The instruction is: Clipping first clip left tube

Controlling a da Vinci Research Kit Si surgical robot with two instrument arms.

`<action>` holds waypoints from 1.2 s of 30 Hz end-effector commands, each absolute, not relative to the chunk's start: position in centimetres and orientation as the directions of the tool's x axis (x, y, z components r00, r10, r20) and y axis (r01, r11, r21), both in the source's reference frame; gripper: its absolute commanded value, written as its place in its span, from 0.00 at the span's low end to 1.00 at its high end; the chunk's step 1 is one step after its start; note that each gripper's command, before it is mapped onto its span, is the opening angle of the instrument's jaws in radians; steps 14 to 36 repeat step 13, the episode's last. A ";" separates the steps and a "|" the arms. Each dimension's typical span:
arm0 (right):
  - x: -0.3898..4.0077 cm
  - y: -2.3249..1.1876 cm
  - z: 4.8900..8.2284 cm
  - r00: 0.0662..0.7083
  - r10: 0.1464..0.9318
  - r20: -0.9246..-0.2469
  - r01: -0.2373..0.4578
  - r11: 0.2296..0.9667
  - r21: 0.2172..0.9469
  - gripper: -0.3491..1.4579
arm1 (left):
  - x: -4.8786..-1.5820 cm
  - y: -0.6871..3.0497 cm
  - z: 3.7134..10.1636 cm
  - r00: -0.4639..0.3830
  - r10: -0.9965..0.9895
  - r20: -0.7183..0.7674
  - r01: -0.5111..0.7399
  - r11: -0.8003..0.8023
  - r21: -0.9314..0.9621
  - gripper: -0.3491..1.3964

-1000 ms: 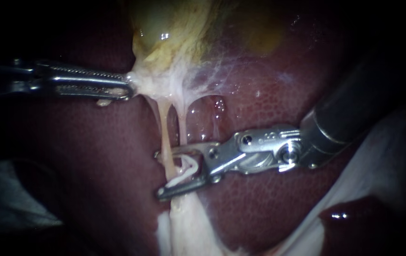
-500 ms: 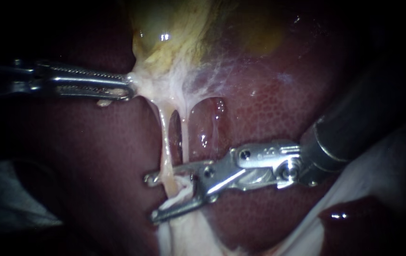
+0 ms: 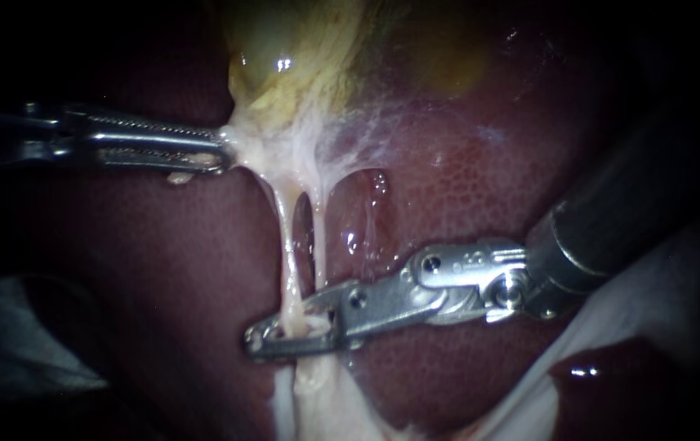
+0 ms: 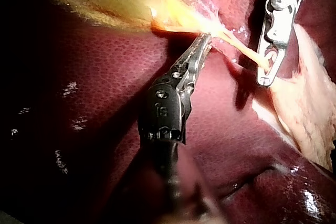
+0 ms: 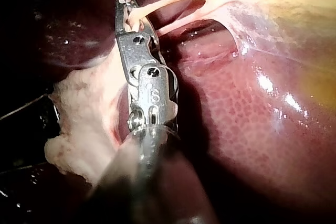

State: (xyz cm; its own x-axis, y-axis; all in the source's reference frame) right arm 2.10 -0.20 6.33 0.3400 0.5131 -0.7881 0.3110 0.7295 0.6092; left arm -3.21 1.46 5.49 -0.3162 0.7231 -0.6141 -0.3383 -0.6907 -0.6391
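Right instrument [image 3: 258,341], jaws wide open 0.5 s before, was now squeezed almost flat on left tube [image 3: 287,245]: clip [image 3: 314,325] prob. pressed shut. Left instrument [image 3: 220,151] kept gallbladder [image 3: 284,82] tissue clamped.

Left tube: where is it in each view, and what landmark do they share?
Endoscope: left tube runs from the gallbladder down into the jaws of the right instrument.
Left wrist: pale strand from the left instrument across to the right instrument.
Right wrist: strand entering the right instrument near its tip.
Landmark: the right instrument's jaws, shut on it.
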 end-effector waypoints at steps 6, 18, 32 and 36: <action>2.11 -0.20 6.33 0.342 0.516 -0.785 0.312 0.726 0.613 0.00 | -3.21 1.47 5.51 -0.316 0.723 -0.614 -0.338 -0.691 -0.639 0.00; 2.10 -0.19 6.36 0.348 0.529 -0.774 0.309 0.715 0.627 0.03 | -3.21 1.47 5.52 -0.316 0.723 -0.614 -0.338 -0.691 -0.639 0.00; 2.10 -0.19 6.36 0.348 0.529 -0.774 0.309 0.715 0.627 0.03 | -3.21 1.47 5.52 -0.316 0.723 -0.614 -0.338 -0.691 -0.639 0.00; 2.10 -0.19 6.36 0.348 0.529 -0.774 0.309 0.715 0.627 0.03 | -3.21 1.47 5.52 -0.316 0.723 -0.614 -0.338 -0.691 -0.639 0.00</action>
